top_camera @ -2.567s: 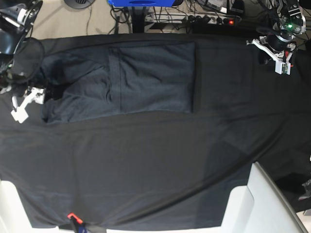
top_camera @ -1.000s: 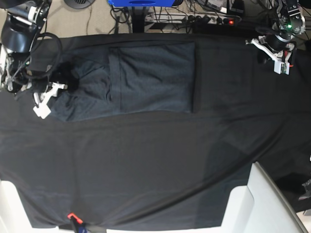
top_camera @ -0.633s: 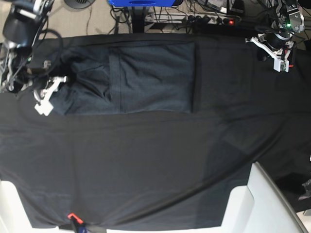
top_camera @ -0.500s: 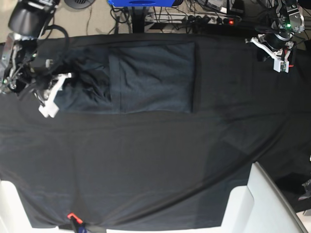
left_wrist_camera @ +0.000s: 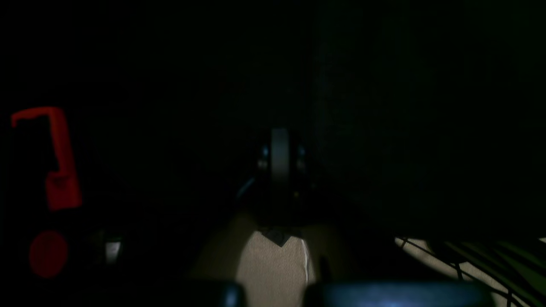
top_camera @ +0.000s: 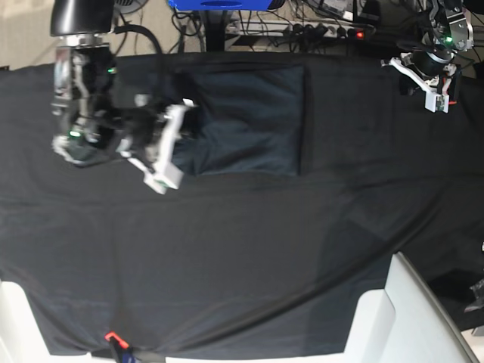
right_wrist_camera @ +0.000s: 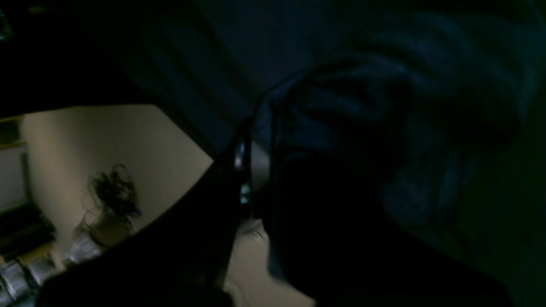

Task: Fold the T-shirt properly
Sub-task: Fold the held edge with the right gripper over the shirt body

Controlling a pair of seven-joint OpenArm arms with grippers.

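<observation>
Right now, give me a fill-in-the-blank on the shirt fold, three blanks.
1. The right tool is shut on the ___ end of the T-shirt, seen from the base view.
2. The left tool holds ___.
3. The T-shirt lies on a ___ table cloth.

Missing: left; nothing; black

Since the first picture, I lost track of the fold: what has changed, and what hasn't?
The right gripper, shut on the T-shirt, has carried its sleeve end from the table's left edge rightward over the body, so the shirt now looks shorter. The left gripper stayed parked and shut at the far right corner; the table cloth lies as before.
</observation>
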